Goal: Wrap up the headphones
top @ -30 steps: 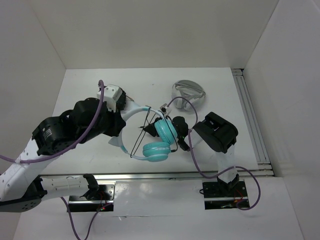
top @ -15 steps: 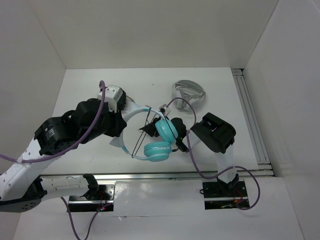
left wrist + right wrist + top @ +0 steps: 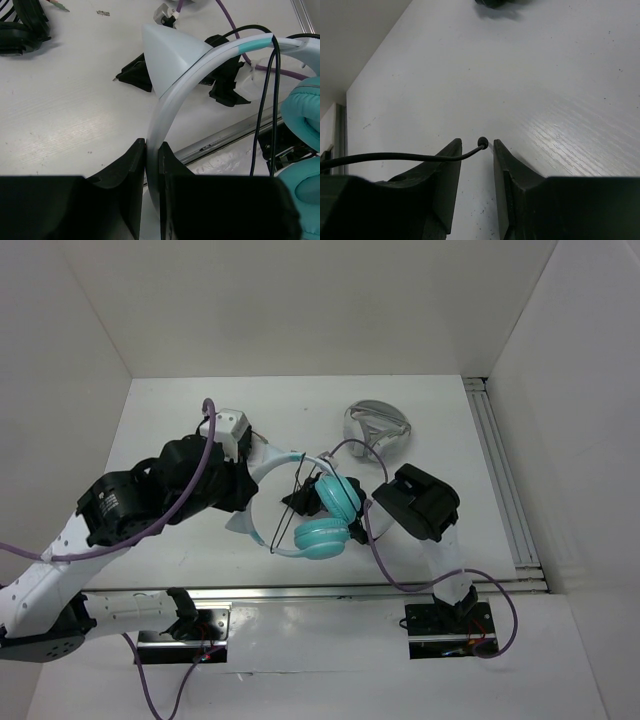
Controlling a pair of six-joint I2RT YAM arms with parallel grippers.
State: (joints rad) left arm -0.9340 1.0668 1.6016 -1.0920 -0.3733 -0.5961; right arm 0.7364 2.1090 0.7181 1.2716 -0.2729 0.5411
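Note:
The headphones have teal ear cups (image 3: 335,496), a white headband (image 3: 268,458) and a thin black cable (image 3: 290,510) strung across the band. My left gripper (image 3: 243,472) is shut on the headband, which shows pinched between its jaws in the left wrist view (image 3: 152,145); the band (image 3: 172,105) and a teal cup (image 3: 305,115) also show there. My right gripper (image 3: 294,504) sits just left of the cups. In the right wrist view its jaws (image 3: 477,146) stand a little apart, and the cable's end (image 3: 482,142) lies loose between the tips.
White-grey headphones (image 3: 376,426) lie at the back right. All-black headphones (image 3: 20,25) lie near the left arm, hidden in the top view. A metal rail (image 3: 505,480) runs along the right edge and another (image 3: 330,591) along the front.
The right gripper has shifted left and slightly down, and the teal cups very slightly right. The left arm has hardly moved, with the headband still held.

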